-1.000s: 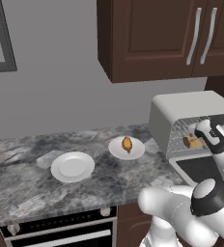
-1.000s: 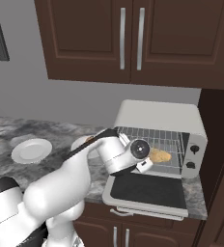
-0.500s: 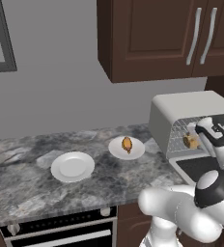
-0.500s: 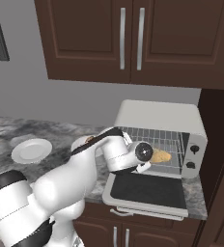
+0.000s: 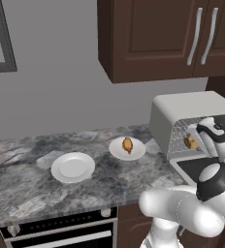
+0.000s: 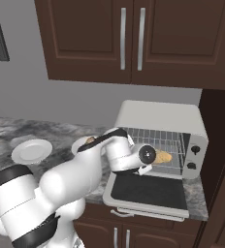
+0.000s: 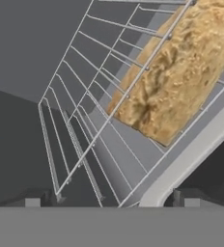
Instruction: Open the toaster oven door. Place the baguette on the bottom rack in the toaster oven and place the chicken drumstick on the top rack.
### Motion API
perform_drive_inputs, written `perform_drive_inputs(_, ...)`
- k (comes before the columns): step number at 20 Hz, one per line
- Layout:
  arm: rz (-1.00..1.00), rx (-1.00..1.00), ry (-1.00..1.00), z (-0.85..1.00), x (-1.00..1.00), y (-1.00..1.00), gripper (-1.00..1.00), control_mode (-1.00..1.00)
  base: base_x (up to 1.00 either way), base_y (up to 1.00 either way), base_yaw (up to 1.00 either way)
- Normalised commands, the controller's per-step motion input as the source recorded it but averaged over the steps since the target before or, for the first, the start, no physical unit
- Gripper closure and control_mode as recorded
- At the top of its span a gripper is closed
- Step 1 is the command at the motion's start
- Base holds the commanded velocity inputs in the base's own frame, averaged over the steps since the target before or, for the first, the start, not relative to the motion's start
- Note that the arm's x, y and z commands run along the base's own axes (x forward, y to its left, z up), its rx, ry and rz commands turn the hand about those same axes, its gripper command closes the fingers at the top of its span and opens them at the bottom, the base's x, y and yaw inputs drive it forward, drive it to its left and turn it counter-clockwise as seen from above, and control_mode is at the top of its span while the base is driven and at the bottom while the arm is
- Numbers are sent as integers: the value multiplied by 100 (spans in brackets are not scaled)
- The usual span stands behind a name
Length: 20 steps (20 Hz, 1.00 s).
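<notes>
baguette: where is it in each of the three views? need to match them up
Left base view: baguette at right, inside the toaster oven, just left of the hand.
Right base view: baguette right of centre, on a wire rack, poking out from behind the hand.
Hand view: baguette upper right, on the rack wires.
Shared landmark: the toaster oven's wire rack.

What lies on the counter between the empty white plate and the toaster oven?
In the left base view, a second plate carrying the chicken drumstick sits between the empty white plate and the toaster oven.
</notes>
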Motion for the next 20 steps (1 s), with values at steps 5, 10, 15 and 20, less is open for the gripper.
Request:
perform_drive_inputs(5, 0, 0, -3, -5, 11, 11, -100, -100, 0, 0, 0)
perform_drive_inputs(10, 1, 0, -10, -1, 12, 25, -100, -100, 0, 0, 0)
perform_drive_inputs(15, 0, 0, -3, -9, 24, 14, -100, -100, 0, 0, 0)
perform_drive_inputs(20, 0, 0, 0, -13, 21, -7, -100, -100, 0, 0, 0)
